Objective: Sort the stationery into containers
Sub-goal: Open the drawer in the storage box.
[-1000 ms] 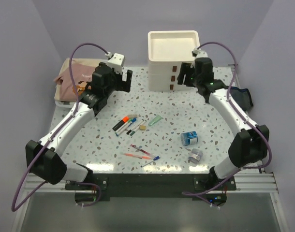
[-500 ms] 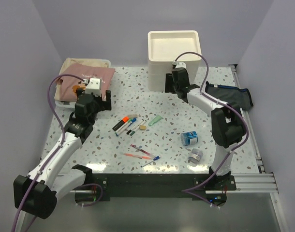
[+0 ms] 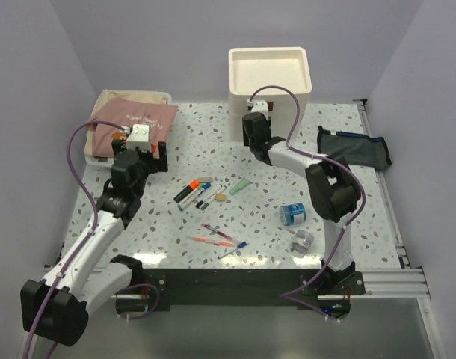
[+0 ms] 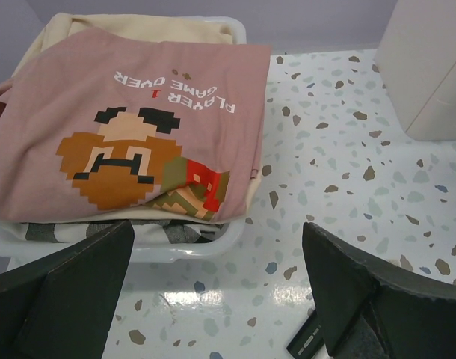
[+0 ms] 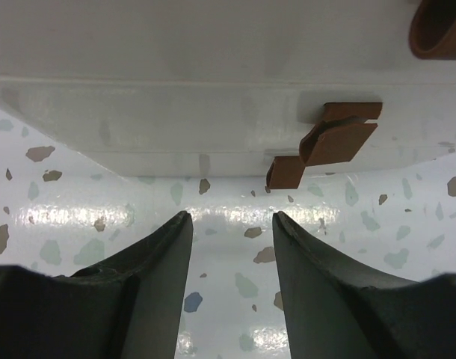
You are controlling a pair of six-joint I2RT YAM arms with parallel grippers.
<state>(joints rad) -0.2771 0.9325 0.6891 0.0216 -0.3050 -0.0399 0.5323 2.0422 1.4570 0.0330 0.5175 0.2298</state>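
Right arm's swung further left across the front of the drawer unit (image 3: 291, 112), so from the top the right end effector (image 3: 252, 129) sits low at the drawers while markers and pens (image 3: 202, 193) lie loose mid worktop (image 3: 258, 217). Left wrist cam: left end effector (image 4: 217, 292) splayed wide, holding nothing, facing a folded pink shirt (image 4: 138, 112). Right wrist cam: the right one's parted and empty, brown handle (image 5: 329, 142) just right of the gap. Light stiff plastic I reckon, so hook that tab gently or the unit skates.
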